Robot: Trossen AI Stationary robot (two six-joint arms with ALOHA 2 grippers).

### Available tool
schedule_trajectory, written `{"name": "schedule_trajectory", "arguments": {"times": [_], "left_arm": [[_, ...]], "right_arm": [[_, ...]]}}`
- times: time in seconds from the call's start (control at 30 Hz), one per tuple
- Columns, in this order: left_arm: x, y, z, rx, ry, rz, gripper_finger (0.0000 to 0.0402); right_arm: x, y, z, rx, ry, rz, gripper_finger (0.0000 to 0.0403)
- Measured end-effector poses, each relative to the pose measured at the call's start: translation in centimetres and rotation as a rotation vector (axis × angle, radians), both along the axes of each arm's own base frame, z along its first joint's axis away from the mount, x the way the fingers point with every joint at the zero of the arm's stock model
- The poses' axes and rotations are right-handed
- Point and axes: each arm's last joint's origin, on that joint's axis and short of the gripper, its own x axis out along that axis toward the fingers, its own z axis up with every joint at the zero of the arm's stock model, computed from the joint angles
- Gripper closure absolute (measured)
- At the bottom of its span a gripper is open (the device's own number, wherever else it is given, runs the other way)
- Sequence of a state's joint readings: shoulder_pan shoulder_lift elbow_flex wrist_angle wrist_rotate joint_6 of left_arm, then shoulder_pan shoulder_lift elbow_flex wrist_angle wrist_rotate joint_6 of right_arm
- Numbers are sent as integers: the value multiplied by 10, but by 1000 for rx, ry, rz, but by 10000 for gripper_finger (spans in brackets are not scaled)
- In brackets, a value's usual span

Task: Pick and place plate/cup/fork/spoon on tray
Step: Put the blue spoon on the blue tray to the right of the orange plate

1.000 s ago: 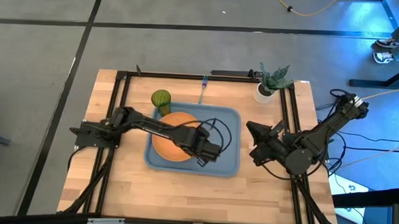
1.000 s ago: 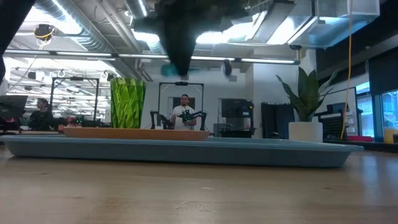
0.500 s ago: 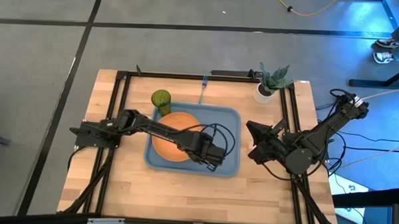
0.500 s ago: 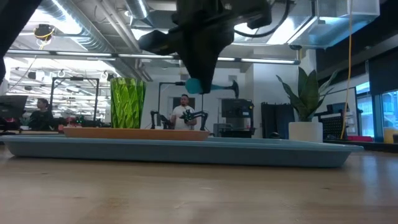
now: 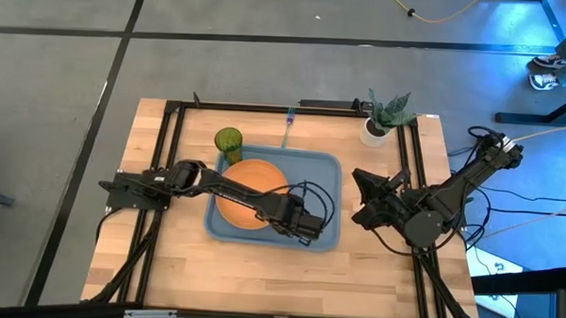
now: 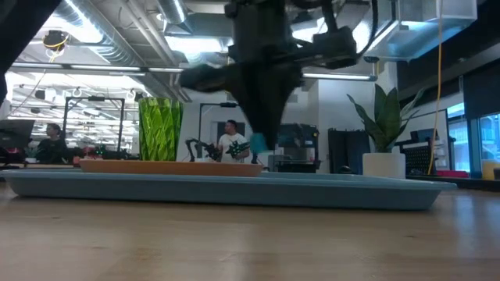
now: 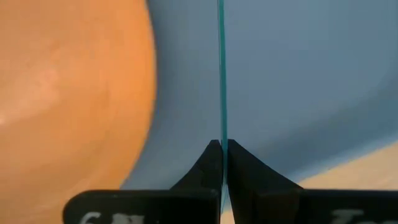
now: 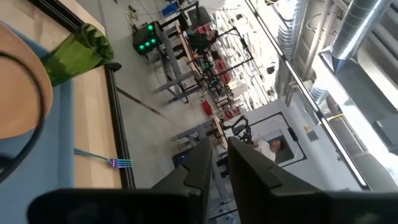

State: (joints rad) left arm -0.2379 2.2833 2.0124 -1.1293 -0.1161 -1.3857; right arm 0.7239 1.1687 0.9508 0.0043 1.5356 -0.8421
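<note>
A blue-grey tray (image 5: 325, 170) lies mid-table with the orange plate (image 5: 247, 191) flat on its left half. My left gripper (image 5: 309, 228) hangs over the tray's near right part, pointing steeply down, shut on the teal-handled spoon (image 7: 221, 74). The green cup (image 5: 228, 142) stands upright on the tray in its far left corner. The fork (image 5: 288, 131) lies flat on the wood beyond the tray's far rim. My right gripper (image 5: 360, 198) waits to the right of the tray, level, slightly open, holding nothing. My left gripper pinches the spoon's thin teal handle (image 7: 221, 138) between its two fingertips (image 7: 210, 155), coming from above and pointing steeply down. In the wrist view the handle shows edge-on and runs on past the fingertips over the tray floor. In the low view the spoon's teal part (image 6: 258, 145) hangs above the tray; its bowl is hidden.
A white pot with a green plant (image 5: 379, 125) stands at the table's far right corner. Black frame rails (image 5: 170, 155) run along the table's left, far and right sides. The tray's floor to the right of the plate (image 7: 298, 74) is bare. People show in the room behind.
My left gripper has come down over the tray and shifted toward the table's right and near edges, rolling its wrist. The spoon, level and broadside in the low view before, has turned with it and now hangs lower, close above the tray.
</note>
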Motion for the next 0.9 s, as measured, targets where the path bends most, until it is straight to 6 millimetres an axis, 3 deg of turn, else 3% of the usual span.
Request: {"name": "schedule_trajectory", "arguments": {"times": [0.27, 0.9], "left_arm": [[6, 1, -20, 9, 29, -4, 401], [0, 13, -29, 69, 142, -7, 401]], "right_arm": [[0, 0, 0, 1, -1, 0, 345], [0, 0, 0, 38, -40, 0, 345]]}}
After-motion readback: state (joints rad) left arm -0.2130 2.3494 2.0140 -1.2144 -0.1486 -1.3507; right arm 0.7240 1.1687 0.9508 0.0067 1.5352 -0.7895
